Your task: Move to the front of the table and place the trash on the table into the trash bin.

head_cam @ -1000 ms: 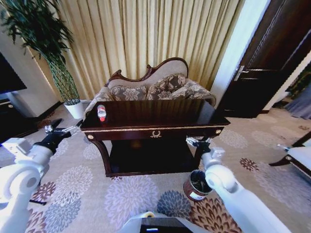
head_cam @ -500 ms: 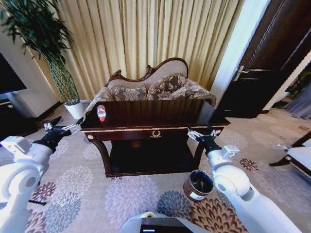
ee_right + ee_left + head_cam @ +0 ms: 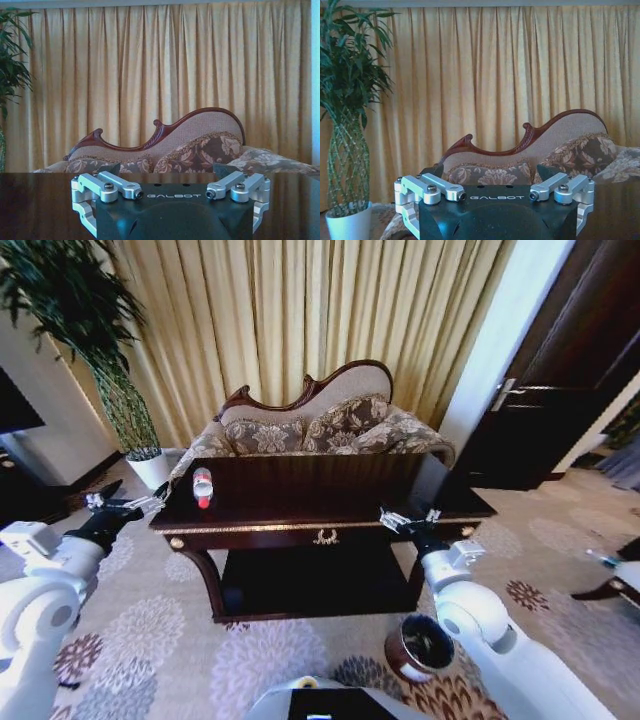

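The dark glossy table (image 3: 330,498) with gold trim stands in front of me. The trash, a small clear bottle (image 3: 202,487) with a red cap and label, lies on its side near the table's left end. The dark reddish-brown trash bin (image 3: 425,645) sits on the carpet by the table's front right leg, just below my right arm. My left gripper (image 3: 128,503) hangs open off the table's left end, a short way left of the bottle. My right gripper (image 3: 408,521) is open at the table's front right edge. Both wrist views show open, empty fingers (image 3: 431,170) (image 3: 111,168).
A carved floral sofa (image 3: 320,425) stands right behind the table, with curtains beyond. A tall plant in a white pot (image 3: 150,468) is at the back left. A dark door (image 3: 560,390) is at the right, and a chair edge (image 3: 615,575) shows far right.
The whole view has shifted: the table looks larger and closer and the bin sits lower in the picture. My right gripper has risen a little near the tabletop's front edge.
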You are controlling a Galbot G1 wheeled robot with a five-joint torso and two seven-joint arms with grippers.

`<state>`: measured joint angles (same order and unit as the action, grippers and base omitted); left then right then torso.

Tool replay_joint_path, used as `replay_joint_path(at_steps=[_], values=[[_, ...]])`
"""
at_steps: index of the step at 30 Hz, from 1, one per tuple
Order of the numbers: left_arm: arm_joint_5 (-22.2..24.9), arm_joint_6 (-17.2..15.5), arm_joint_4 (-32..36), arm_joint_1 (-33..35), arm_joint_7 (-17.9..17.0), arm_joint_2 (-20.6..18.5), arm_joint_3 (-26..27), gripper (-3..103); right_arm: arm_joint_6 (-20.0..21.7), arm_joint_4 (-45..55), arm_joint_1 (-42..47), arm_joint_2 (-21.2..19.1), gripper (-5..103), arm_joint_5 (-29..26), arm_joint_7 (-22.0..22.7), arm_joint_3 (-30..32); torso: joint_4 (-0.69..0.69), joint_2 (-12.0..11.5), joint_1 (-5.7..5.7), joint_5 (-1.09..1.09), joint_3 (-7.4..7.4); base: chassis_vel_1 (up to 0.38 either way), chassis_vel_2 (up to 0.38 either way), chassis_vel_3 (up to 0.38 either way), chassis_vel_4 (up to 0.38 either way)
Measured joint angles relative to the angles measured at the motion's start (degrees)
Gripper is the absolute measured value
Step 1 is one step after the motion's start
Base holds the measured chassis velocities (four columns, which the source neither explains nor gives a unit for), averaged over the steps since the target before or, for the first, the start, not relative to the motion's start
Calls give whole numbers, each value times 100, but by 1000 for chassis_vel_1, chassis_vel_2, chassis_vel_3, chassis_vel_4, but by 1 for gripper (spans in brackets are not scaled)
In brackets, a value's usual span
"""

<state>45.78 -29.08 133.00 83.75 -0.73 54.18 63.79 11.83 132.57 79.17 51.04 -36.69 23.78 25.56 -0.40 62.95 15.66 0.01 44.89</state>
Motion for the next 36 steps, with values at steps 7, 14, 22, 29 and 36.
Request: replay_joint_path(at_steps=[7,14,22,29,36], values=[[-23,-3,39,24,-7,34,-2,100,-9,10,-2,-53,100,-10,18,-44,-1,-2,5,0,1,-258,296,253,-282],[-47,-70,-27,14,-242,97,-151,100,18,-7,-5,-114,100,-26,46,-75,1,-2,1,-2,0,-54,71,59,-61],[304,-806,-40,-695,-2227,-171,-1251,100,91,-52,39,-3,100,36,17,-204,-2,4,-7,0,-3,26,-32,-20,36],[1142,-1092,-372,-1311,-3198,-303,-2075,100,144,-97,58,-66,100,38,8,-211,0,-1,2,-2,1,0,0,0,0],[1312,-1263,-538,-1629,-3265,-418,-2628,100,166,-213,16,-95,100,44,-24,-276,-1,1,-2,0,-1,0,0,0,0]])
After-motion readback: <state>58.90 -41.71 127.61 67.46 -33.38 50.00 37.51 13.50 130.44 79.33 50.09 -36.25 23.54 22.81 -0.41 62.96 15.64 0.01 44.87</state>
